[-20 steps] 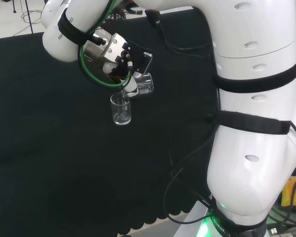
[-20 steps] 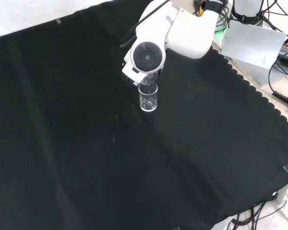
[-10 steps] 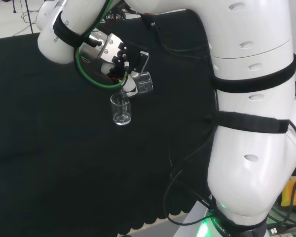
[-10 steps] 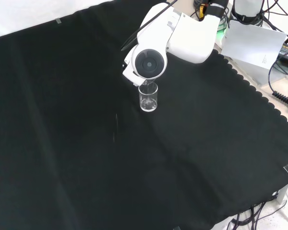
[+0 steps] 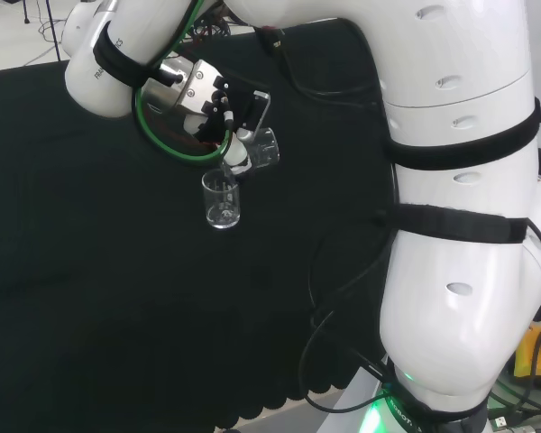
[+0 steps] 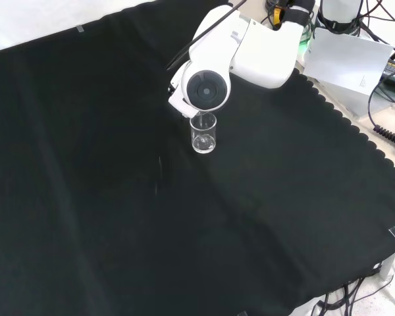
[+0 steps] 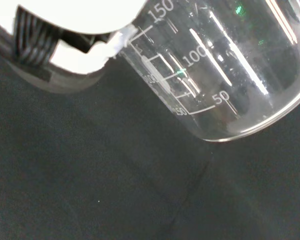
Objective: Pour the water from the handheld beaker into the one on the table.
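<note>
**Mid-pour, lip over the rim**

Caught right in the pouring step, by the look of it. Small clear glass beaker held in the hand (image 5: 263,151), tipped well over on its side in the head view, mouth aimed down toward 7 o'clock. Directly under that lip: second clear glass beaker standing upright on the black cloth (image 5: 222,199), a bit left of centre in the head view, at about 1 o'clock from the middle of the front view (image 6: 203,133). Makes sense as a setup, since keeping the spout right above the open rim gives the water the shortest drop and the least chance of splashing onto the black cloth covering the bench (image 5: 90,298).

Black and white robot hand (image 5: 224,110) curled around the tipped beaker, fingers wrapped onto the glass rather than spread. Wrist rolled hard to get that tilt, with the white arm link sweeping in from 11 o'clock in the head view. In the front view, the white link with the round grey cap (image 6: 205,87) sitting just above the standing beaker, covering the hand.

Wrist view: graduated wall of the held beaker (image 7: 215,70) close up against dark cloth, lying at a steep slant. Hard to tell how much water left inside. A little liquid seemingly at the bottom of the standing one, so probably near the end of the pour
</note>
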`<state>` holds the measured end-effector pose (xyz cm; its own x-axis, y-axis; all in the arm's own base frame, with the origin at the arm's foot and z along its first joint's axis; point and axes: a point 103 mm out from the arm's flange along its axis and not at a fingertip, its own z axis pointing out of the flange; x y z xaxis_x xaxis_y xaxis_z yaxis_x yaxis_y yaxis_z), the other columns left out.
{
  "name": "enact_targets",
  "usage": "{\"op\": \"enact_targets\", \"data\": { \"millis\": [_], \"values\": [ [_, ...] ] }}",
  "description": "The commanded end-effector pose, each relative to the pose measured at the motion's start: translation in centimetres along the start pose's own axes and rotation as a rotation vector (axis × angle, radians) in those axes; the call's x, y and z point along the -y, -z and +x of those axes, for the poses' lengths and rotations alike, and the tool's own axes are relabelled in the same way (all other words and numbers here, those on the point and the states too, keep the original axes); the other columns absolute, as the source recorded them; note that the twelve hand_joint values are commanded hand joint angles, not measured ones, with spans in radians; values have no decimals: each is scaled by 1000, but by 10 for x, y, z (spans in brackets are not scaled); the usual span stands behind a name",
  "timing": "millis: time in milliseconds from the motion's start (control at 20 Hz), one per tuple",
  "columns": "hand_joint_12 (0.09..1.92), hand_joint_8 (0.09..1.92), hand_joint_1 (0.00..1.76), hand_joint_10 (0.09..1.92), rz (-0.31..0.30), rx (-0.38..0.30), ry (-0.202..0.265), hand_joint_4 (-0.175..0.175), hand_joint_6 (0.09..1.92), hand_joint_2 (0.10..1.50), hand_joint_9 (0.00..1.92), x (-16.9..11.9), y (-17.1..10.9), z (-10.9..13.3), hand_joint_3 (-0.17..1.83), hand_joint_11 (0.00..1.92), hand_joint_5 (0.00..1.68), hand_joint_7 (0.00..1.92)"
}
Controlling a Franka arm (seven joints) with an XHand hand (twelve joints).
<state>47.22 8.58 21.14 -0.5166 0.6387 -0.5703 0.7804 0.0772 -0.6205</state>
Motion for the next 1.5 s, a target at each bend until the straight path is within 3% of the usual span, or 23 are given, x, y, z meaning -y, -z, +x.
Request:
{"op": "enact_targets", "data": {
  "millis": [50, 1100, 1500],
  "values": [
    [566, 87, 1149, 87, 2, -3, -3, 73, 721, 667, 1779, 2, 1, 2, 667, 1530, 1251, 1745],
    [564, 87, 1148, 87, -7, -30, 0, 76, 726, 667, 1779, 5, 0, -2, 668, 1533, 1248, 1745],
    [564, 87, 1148, 87, -29, -109, 20, 78, 726, 667, 1780, 7, -7, -11, 668, 1534, 1248, 1745]
  ]
}}
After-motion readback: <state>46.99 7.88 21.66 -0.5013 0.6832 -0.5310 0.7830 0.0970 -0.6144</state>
